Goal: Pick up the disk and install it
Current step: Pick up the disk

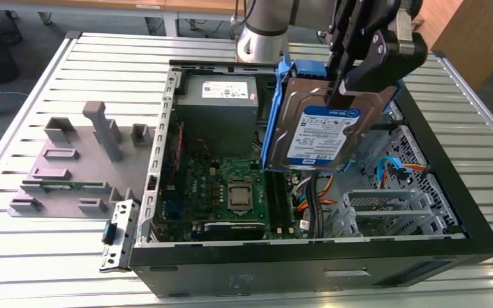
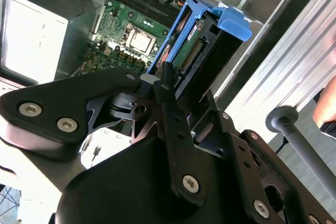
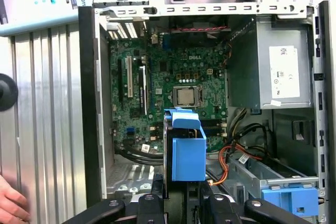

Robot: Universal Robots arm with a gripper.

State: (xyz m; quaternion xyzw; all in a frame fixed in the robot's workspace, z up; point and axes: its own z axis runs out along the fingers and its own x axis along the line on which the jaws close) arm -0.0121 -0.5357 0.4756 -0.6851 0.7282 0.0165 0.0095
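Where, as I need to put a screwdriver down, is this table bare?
Bare slatted table lies on the near and far sides of the grey fixture plate, at the exterior view's left. The computer case is crowded: motherboard, cables, power supply, and the gripper holds the disk above it.

In the exterior view, the arm (image 1: 262, 33) and the gripper (image 1: 343, 96) are cut off by the top edge. The upper end of the disk (image 1: 320, 136) is covered by the gripper, and part of the motherboard (image 1: 228, 186) is hidden behind the disk. In the first wrist view, a hand (image 3: 10, 204) is cut by the edge.
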